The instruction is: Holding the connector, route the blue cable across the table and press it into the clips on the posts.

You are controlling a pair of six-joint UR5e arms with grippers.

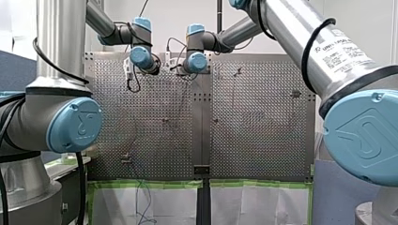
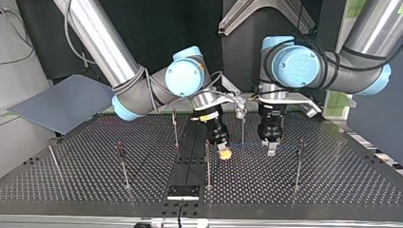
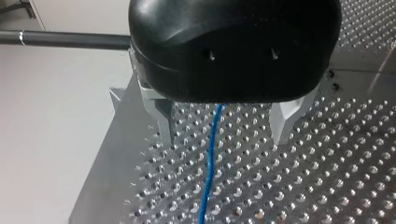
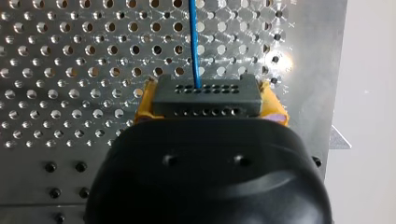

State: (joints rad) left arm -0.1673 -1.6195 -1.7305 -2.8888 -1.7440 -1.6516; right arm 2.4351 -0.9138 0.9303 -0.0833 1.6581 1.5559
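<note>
Clamping tool, my right gripper: the yellow pads are closed on the dark connector, one pad at each end of the block.
Connector: held over the perforated table, with its holed face turned toward the wrist camera.
Blue cable: leaves the connector's holed face and runs straight ahead above the table.
My left gripper: the metal fingers are spread wide and grip nothing. The blue cable passes between them and touches neither.
Placement, top view: both grippers hang low over the table near its middle, close beside each other. A faint stretch of cable spans the gap between them.
Posts: thin upright rods on the table, one just beside my right gripper.
Clips: too small to make out. Whether the cable sits in any of them cannot be told.
</note>
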